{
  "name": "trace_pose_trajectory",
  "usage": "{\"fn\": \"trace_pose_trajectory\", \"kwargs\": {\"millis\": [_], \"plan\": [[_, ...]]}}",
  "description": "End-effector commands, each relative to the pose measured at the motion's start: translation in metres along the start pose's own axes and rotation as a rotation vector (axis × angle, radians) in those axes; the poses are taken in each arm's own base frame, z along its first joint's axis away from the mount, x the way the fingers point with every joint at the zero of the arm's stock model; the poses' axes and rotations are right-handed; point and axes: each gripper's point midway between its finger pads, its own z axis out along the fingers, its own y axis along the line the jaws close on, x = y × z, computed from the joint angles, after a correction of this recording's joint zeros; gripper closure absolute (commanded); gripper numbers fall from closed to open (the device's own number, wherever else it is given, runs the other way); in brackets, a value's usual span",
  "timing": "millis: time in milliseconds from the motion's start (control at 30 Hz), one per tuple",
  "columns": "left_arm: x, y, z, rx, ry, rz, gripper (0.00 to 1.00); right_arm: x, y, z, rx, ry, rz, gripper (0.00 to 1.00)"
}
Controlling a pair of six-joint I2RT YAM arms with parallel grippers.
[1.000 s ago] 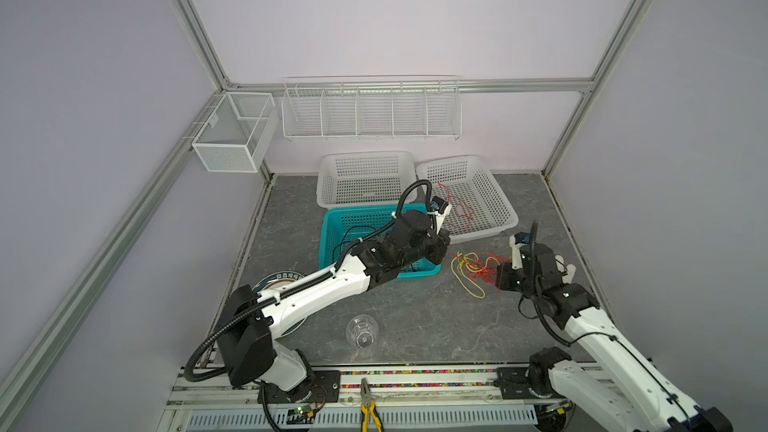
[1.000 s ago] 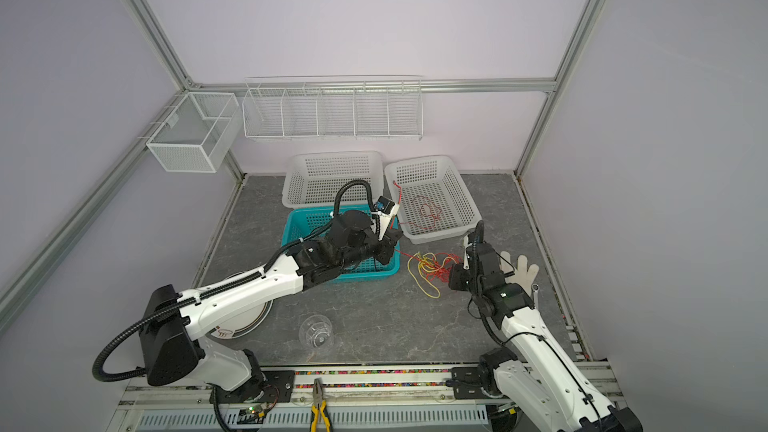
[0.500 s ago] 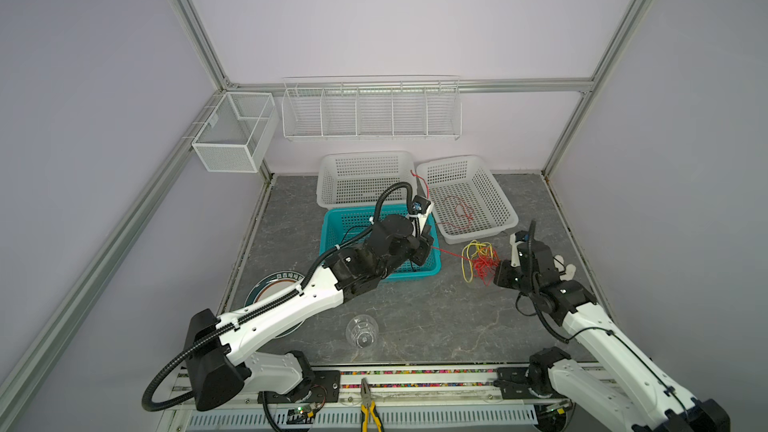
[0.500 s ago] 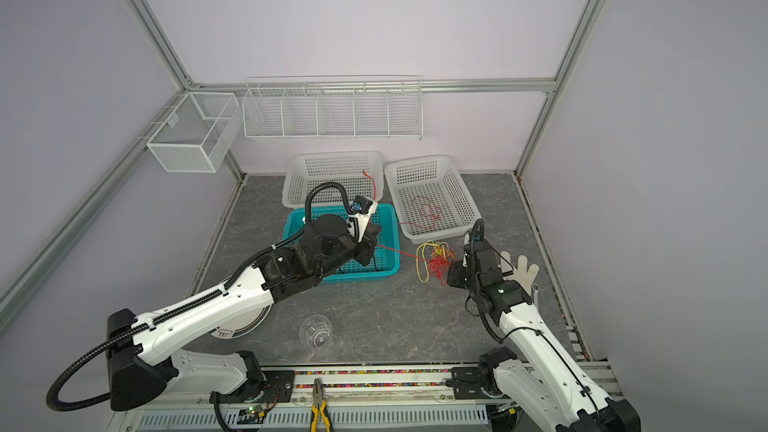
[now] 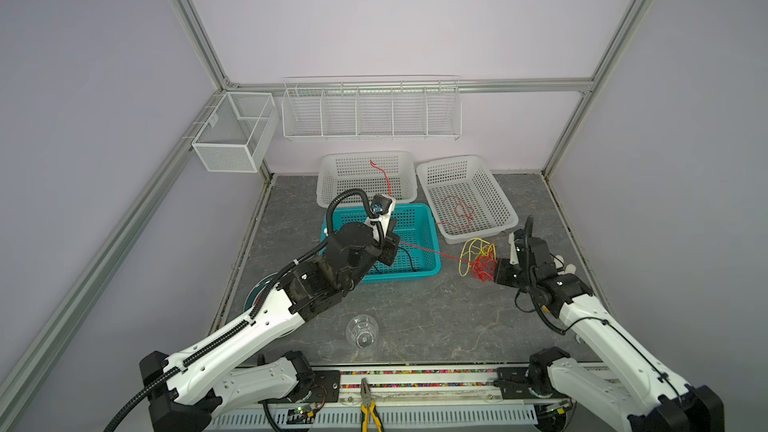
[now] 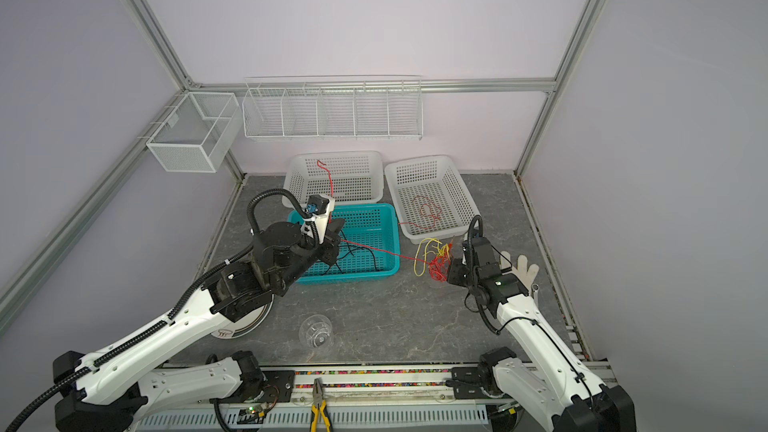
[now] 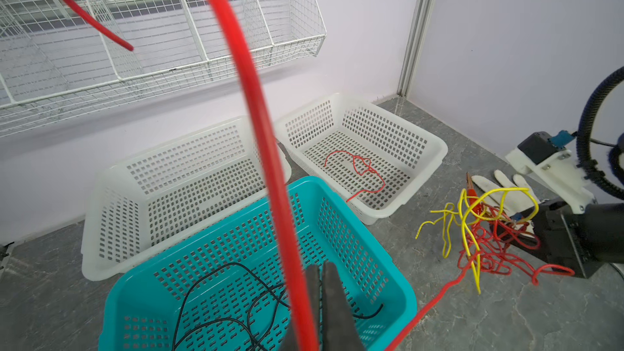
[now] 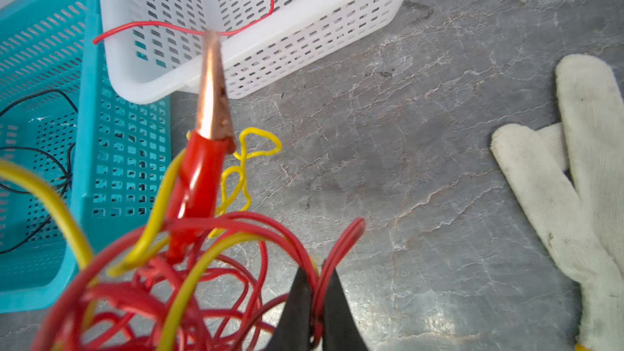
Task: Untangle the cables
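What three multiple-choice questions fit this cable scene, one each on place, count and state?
1. The black cables lie: A in the teal basket; B in a white basket; C on the bare table.
2. Count of white baskets on the table: A one; B two; C four.
3. The left gripper is: A open; B shut on a red cable; C shut on a black cable.
Key: 1 A, they coil on its mesh floor; 2 B, two stand side by side at the back; 3 B, the red cable runs through its closed jaws.
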Motion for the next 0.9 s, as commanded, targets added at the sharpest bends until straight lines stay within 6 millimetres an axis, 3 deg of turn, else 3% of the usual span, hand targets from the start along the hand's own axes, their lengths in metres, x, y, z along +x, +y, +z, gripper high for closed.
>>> {"fn": "trace_pose_trajectory", "kwargs": {"millis": [0,267,567,667,867], "plan": [[-0.033,0.035,-0.018,-0.144,-0.108,-0.012,1.0,0.022,-0.046,0.004,0.221,0.089,0.005,0.89],[-0.053,0.081,-0.058,-0.342,-0.129,0.025,1.0,0.028,-0.056,0.021,0.276,0.158,0.017,0.89],[-0.053,0.117,-0.1,-0.474,-0.152,0.022,1.0,0.018,-0.055,0.015,0.285,0.173,-0.003,0.84],[-0.056,0.114,-0.103,-0.444,-0.184,0.003,1.0,0.017,-0.053,0.015,0.279,0.182,-0.009,0.83],[-0.06,0.091,-0.089,-0.313,-0.208,-0.003,1.0,0.019,-0.049,0.019,0.258,0.202,-0.007,0.82]]}}
